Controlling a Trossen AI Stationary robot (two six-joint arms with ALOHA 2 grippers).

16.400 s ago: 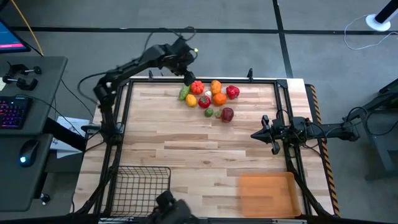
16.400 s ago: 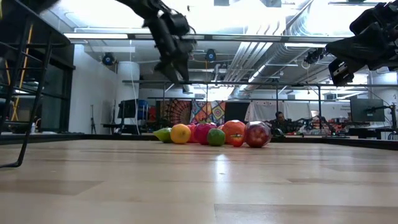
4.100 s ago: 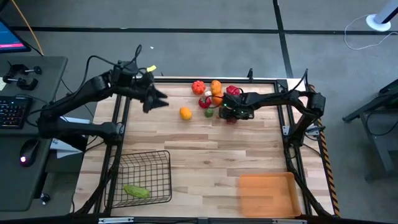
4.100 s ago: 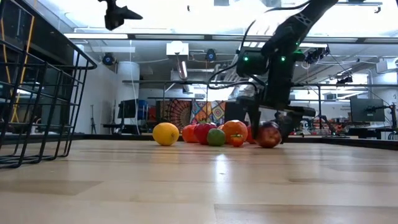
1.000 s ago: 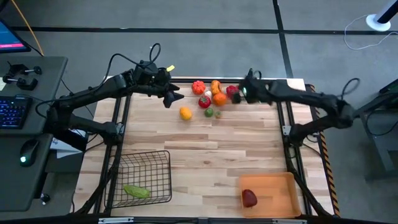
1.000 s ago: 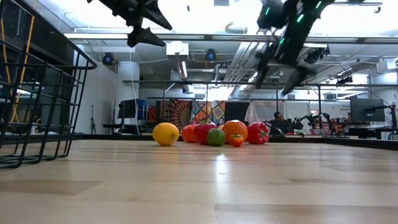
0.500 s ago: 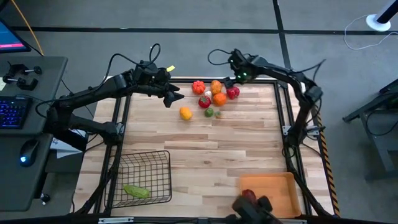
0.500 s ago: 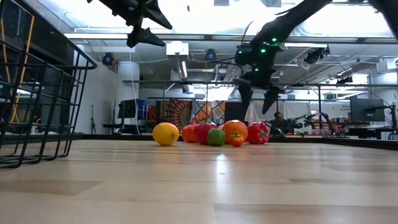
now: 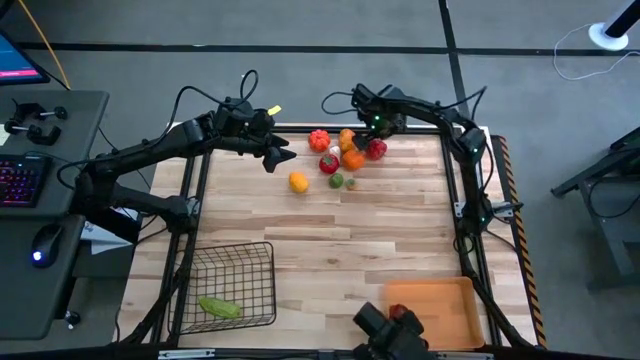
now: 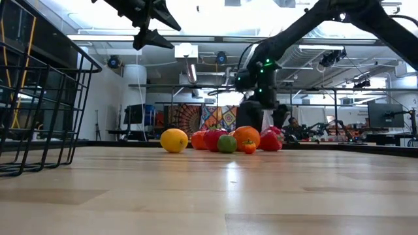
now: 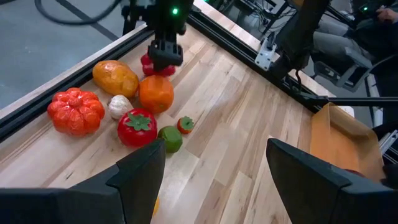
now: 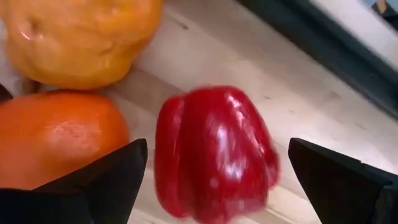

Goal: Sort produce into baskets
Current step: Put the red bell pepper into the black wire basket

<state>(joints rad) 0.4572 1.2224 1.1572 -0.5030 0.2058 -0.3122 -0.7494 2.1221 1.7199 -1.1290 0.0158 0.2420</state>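
My right gripper has come down over the red pepper at the bench's far edge, fingers spread on both sides, not closed yet. The apple now lies in the orange tray, so the pepper seems next. My left gripper waits open near the far-left corner.

A glossy red pepper lies beside orange fruit on pale striped wood.

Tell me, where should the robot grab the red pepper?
Probably across its bulging middle, coming straight down. The red pepper lies between the open fingers of the right gripper, with the orange fruit crowding one side, so a sideways approach looks blocked.
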